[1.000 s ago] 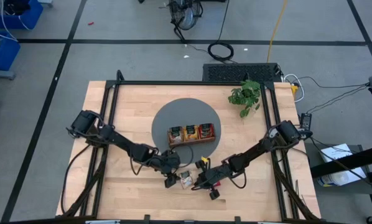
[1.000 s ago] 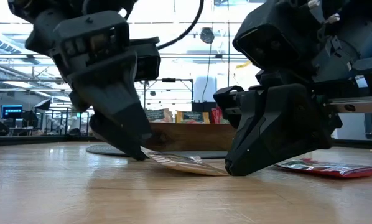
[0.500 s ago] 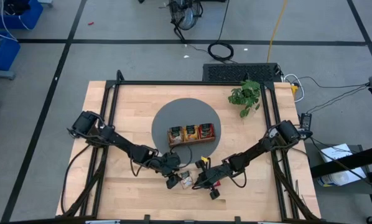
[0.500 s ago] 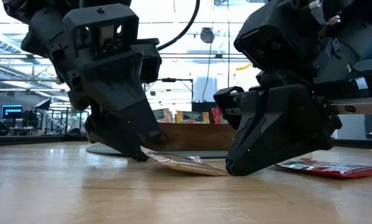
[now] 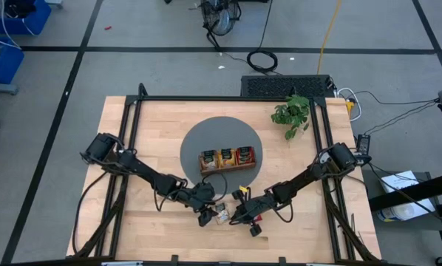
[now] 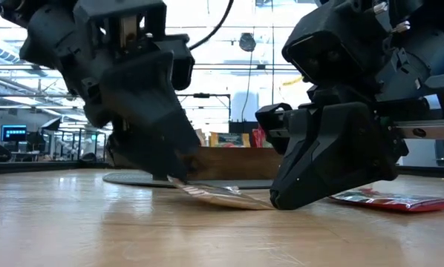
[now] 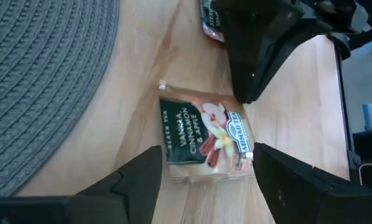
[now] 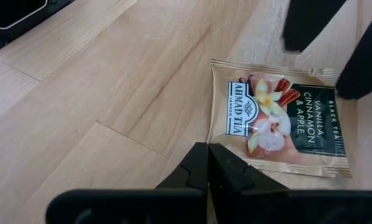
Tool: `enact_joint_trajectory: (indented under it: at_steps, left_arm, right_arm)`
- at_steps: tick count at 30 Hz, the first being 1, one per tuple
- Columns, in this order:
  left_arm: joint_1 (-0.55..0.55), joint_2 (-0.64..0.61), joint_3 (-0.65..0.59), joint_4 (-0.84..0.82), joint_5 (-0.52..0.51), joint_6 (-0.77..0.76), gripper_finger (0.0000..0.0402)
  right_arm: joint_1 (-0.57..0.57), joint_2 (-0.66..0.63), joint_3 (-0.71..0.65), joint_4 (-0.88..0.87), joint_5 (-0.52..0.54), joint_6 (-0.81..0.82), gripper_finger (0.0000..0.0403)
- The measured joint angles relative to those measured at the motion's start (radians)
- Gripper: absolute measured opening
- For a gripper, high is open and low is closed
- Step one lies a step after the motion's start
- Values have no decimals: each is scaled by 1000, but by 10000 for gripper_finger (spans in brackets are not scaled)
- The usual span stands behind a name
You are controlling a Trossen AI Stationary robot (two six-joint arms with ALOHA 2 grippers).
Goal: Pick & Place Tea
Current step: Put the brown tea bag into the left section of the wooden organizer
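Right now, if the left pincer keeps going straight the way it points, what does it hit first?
The vanilla cinnamon and apple tea sachet lying flat on the wooden table. The left pincer is open, with its fingers straddling the sachet's near edge. Just beyond the sachet stands the shut right pincer; how far is unclear.

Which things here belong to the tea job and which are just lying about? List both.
Job:
vanilla sachet, between left gripper fingers
red sachet
wooden tray holding sachets
right gripper, shut, fingertips at the vanilla sachet's edge

Lying about:
plant
grey mat
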Motion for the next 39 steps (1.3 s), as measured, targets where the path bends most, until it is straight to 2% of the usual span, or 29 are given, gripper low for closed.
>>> enact_joint_trajectory:
  at_steps: [9, 13, 21, 28, 32, 39]
  left_arm:
    - [22, 34, 3, -46, 12, -56, 250]
    - [24, 35, 2, -31, 59, -73, 250]
    - [3, 35, 3, -57, 71, -100, 246]
    - [12, 15, 2, -113, 88, -65, 223]
    - [20, 24, 2, -117, 149, -85, 207]
    - [8, 31, 2, -106, 190, -65, 141]
  right_arm:
    - [-9, 28, 0, 6, -6, 3, 0]
    - [-26, 74, 0, 54, -11, 3, 0]
    - [-40, 89, 0, 72, -12, 3, 0]
    - [-40, 89, 0, 56, -7, 22, 0]
    - [-40, 89, 0, 60, -4, 21, 0]
    - [-54, 89, 0, 64, 0, 23, 0]
